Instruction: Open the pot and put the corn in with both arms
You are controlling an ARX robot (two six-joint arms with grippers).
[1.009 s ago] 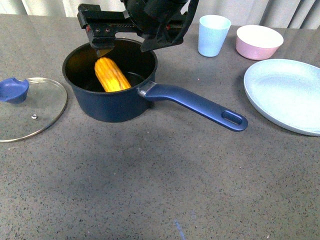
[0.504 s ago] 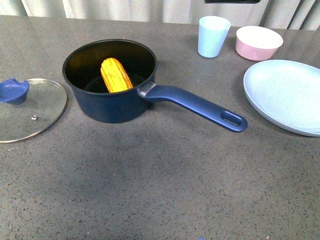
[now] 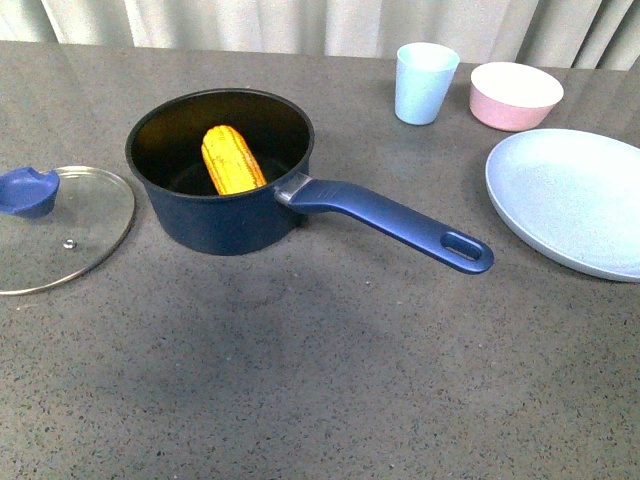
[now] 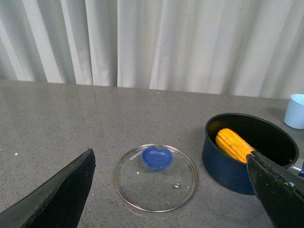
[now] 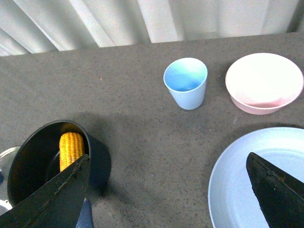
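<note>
The dark blue pot [image 3: 225, 215] stands open on the grey table, its long handle [image 3: 400, 222] pointing right. The yellow corn [image 3: 232, 160] lies inside it, leaning on the inner wall. The pot [image 4: 228, 168] and corn [image 4: 233, 144] also show in the left wrist view, and the pot [image 5: 97, 156] with the corn [image 5: 71, 148] in the right wrist view. Neither arm shows in the front view. My left gripper [image 4: 175, 190] is open and empty, high above the lid. My right gripper [image 5: 168, 190] is open and empty, high above the table between pot and plate.
The glass lid [image 3: 70, 225] with its blue knob [image 3: 27, 190] lies flat left of the pot. A light blue cup [image 3: 424, 83], a pink bowl [image 3: 515, 95] and a large pale blue plate [image 3: 570, 200] stand at the right. Curtains hang behind the table.
The arm that was over the pot has lifted out of the front view. The corn stays in the pot. The view has shifted slightly.
</note>
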